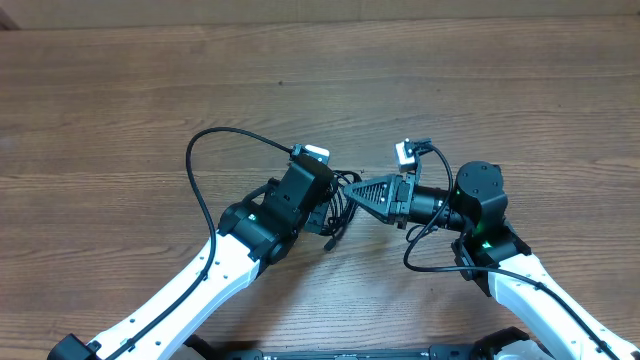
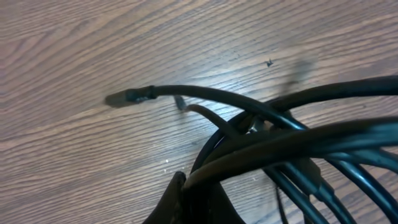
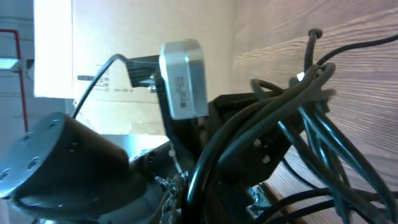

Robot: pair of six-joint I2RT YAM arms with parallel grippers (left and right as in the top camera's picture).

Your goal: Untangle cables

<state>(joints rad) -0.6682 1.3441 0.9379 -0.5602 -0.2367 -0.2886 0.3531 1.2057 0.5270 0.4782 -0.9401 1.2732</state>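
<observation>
Holds the cables up off the bench with the left tool, jaws closed right down on a few strands of the bunch. Meets the bunch from the far side with the right tool, closed just as tightly and touching the cords just beside the left tool. Judged a grip there rather than seen as one, with the pinch point buried under the cords. Places the whole tangle directly against the left tool, between it and the right one, with slack loops drooping toward the near side of the left tool.

Looks arranged to split the bunch: one hold on each side, ready to draw apart and open the loops rather than tighten them. Appears to lift the knot clear of the wood, going by the soft shadow under the cords in the left wrist view, presumably to avoid dragging or snagging during a pull.

Leaves a free plug end sticking out well away from the left tool, on a cord arcing back into the crossing strands; resting on the bench or just above it, impossible to tell. Shows one cord tip poking out of the bunch in the right wrist view, possibly the same end.

Reads as early in the job, with nothing yet separated. Calls for a slow, gentle spread, for fear of cinching the thin cords or losing them from the closed jaws.
</observation>
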